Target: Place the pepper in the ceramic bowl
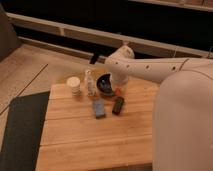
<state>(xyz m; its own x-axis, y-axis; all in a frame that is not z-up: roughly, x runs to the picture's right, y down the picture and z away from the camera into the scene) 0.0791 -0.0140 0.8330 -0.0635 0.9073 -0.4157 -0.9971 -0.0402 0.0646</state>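
Beside the ceramic bowl (pixel 104 83) is the pepper (pixel 118 91), right at the tool (pixel 116 83); whether it grips, cannot tell.

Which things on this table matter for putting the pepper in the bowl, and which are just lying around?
Job: pepper, ceramic bowl, gripper up in the air by the bowl.
Lying about: white cup, clear bottle, blue rectangular object, black oblong object.

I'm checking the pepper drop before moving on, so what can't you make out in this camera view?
- Gripper: at the arm's end by the bowl's right rim, mostly covered by the white arm.
- Pepper: only a small orange-red bit shows beside the bowl.
- Bowl's right side: hidden behind the arm.
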